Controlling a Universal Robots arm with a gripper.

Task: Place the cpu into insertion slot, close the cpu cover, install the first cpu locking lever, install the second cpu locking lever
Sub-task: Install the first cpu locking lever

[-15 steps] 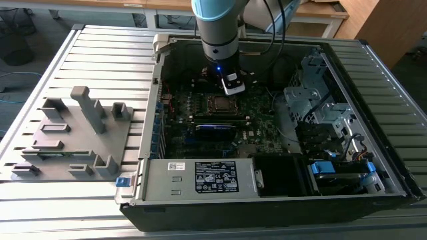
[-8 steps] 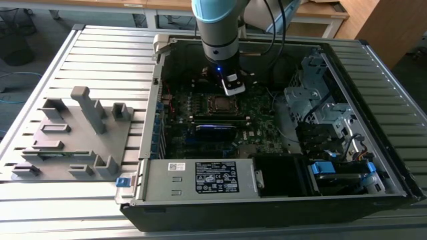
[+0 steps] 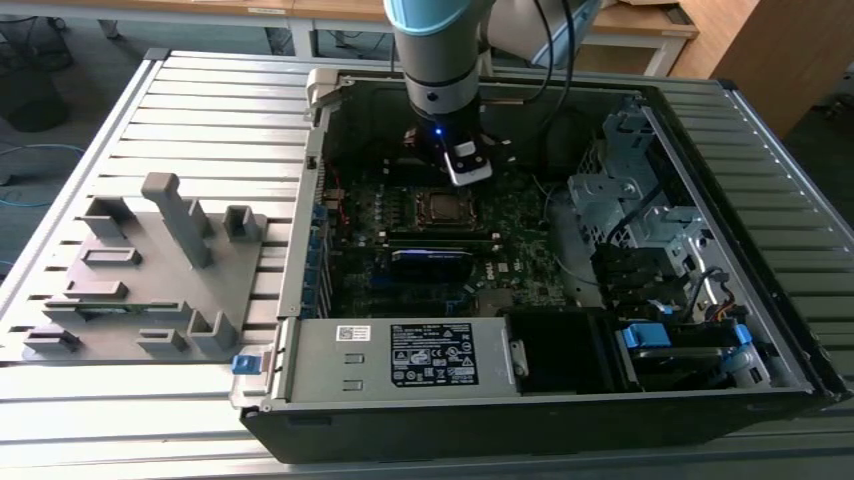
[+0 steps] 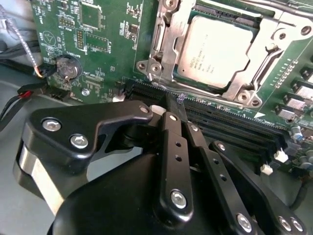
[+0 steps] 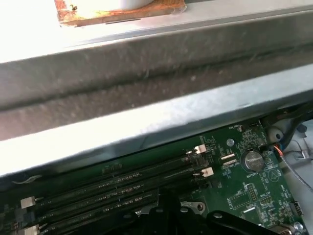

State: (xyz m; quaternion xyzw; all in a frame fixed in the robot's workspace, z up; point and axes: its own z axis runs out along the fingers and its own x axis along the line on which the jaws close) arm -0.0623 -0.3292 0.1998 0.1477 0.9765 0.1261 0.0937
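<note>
Cpu, pale silvery-grey and square (image 4: 215,49), sits in the small metal-rimmed insertion slot (image 3: 441,207) at the centre of the exterior view, with the thin silvery windowed cpu cover (image 4: 167,46) seemingly down over it. We see the black gripper (image 3: 463,172) poised just above centre there, its fingers (image 4: 171,132) drawn together on nothing (an empty pinch). We judge that a push landing off the mark could scrape the green motherboard (image 4: 107,44) or the long black memory slots (image 4: 230,120) beside the slot.

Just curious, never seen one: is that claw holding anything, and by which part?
Nothing: the claw is shut with nothing between its fingers. The cpu lies in the insertion slot, ungripped.
</note>
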